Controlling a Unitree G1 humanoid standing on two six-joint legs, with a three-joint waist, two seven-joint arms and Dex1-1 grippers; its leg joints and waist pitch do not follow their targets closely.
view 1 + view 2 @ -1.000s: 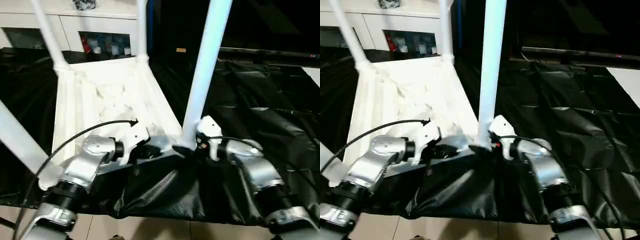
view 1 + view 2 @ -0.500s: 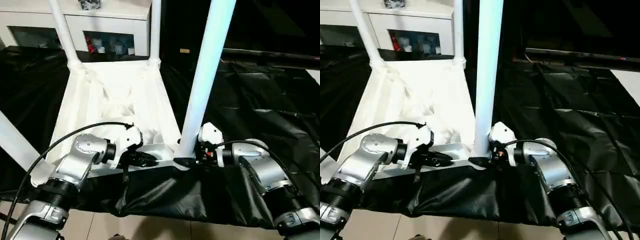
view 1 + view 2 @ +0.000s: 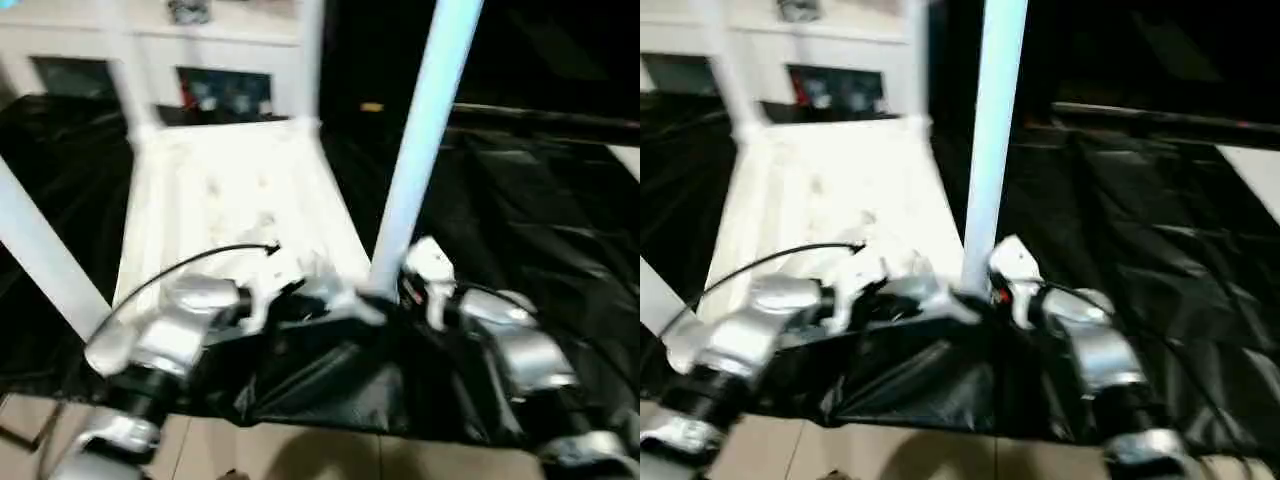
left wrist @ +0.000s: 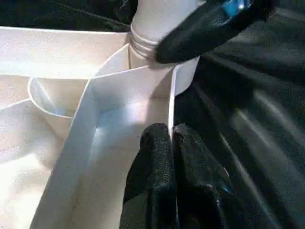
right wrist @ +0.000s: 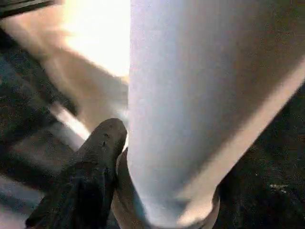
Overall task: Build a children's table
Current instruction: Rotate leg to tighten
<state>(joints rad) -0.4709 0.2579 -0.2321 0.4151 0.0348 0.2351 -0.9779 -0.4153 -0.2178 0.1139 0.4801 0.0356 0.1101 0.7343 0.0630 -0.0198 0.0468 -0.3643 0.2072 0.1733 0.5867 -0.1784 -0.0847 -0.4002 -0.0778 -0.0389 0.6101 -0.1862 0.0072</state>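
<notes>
Black sheeting (image 3: 520,210) covers the work surface. Table top (image 3: 235,200) lies upside down at 11 o'clock from the grippers, ribs up, legs standing in its sockets. Nearest leg (image 3: 420,150) rises at 12 o'clock from the near right corner socket.

Left wrist view: left gripper (image 4: 171,143) has its fingers together, pinching the top's thin rim wall just beside that socket; the head views leave this grip unclear.

Right wrist view: right gripper (image 3: 395,290) has one finger (image 5: 90,167) against the leg's base; second finger hidden, clamping cannot be told.
</notes>
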